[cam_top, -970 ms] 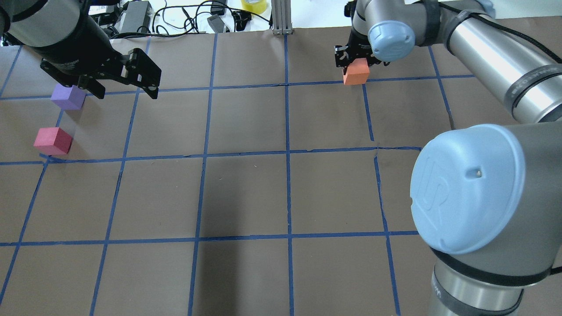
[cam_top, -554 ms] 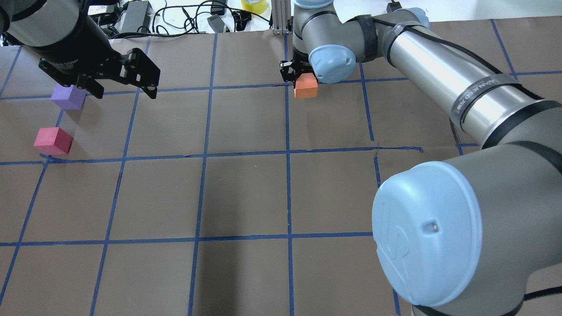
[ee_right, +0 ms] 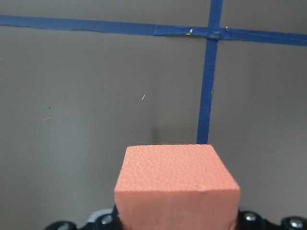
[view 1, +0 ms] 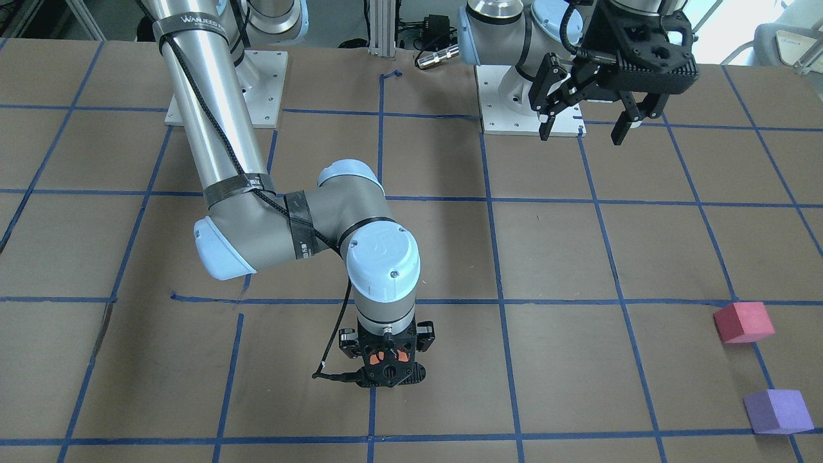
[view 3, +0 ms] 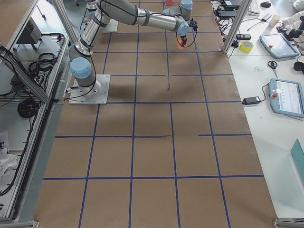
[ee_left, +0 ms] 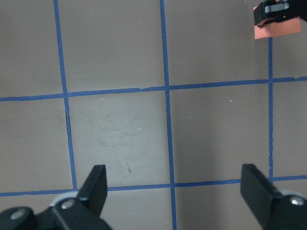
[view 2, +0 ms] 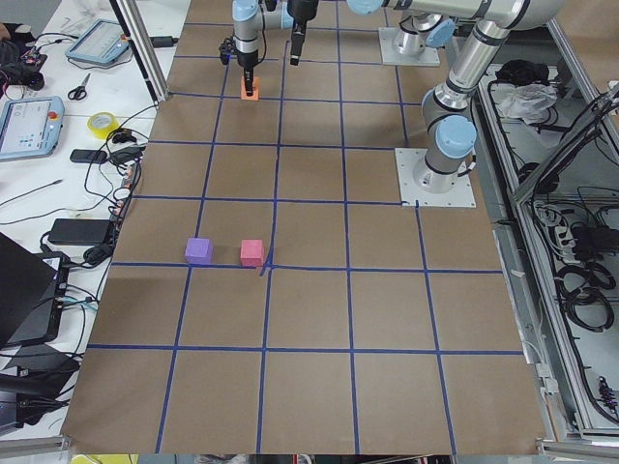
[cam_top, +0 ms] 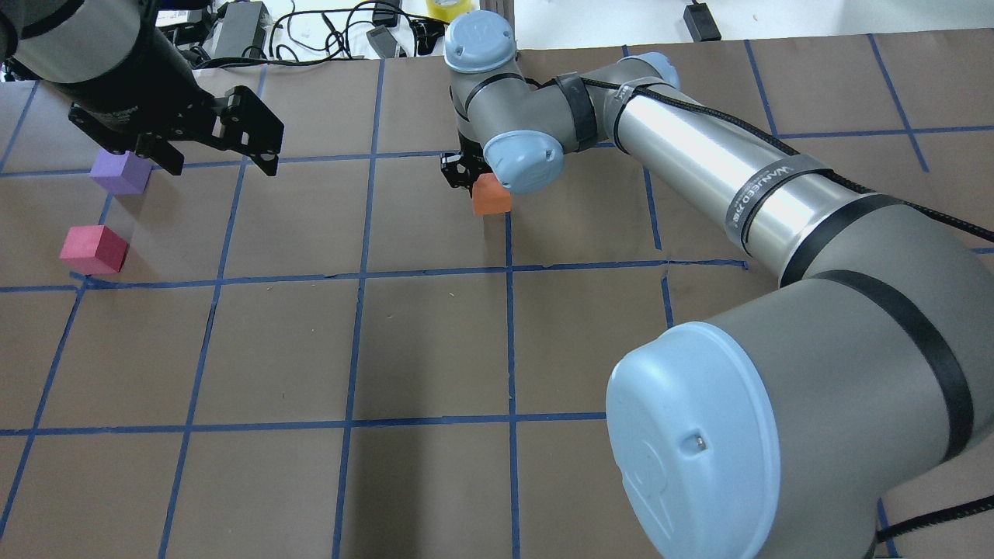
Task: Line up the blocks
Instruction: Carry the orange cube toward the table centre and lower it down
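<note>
Jaws of right gripper (cam_top: 468, 172) pinch small matte orange foam cube (cam_top: 491, 196) near far edge of bench (cam_top: 435, 349); left gripper (cam_top: 224, 159) hangs spread wide toward far-left corner.

"WANJEED" on black strap (view 1: 189, 29), right arm (view 1: 209, 122).

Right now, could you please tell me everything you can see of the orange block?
The orange block is a small cube that looks like matte, finely pebbled foam, with crisp edges and unmarked faces. It is held upright and square between the shut jaws of the right gripper, which hide its upper part. It is beside a blue tape line near the middle of the table; it is held clear of the surface.
</note>
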Action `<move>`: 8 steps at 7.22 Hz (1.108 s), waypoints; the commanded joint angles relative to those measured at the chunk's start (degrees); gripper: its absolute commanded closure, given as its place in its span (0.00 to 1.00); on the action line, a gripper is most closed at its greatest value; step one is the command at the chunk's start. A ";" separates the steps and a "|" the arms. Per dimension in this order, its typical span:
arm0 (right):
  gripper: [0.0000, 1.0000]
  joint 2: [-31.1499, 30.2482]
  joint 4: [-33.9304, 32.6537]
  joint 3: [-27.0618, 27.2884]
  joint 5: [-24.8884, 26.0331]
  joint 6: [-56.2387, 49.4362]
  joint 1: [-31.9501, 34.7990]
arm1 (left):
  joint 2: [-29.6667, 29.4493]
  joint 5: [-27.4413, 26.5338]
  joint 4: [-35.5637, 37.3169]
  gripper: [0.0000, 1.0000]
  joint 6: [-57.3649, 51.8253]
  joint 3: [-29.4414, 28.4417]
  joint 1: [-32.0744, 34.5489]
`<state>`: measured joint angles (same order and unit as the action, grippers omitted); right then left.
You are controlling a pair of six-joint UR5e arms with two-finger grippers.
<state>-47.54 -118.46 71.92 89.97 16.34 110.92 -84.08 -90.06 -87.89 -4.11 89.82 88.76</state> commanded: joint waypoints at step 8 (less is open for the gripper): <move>0.13 0.61 -0.02 2.08 -0.33 2.74 0.61 | -1.61 0.41 0.09 0.00 -1.24 0.01 0.71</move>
<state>-47.07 -118.23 73.90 89.65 20.14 111.38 -84.92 -89.85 -87.94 -4.42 89.80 89.41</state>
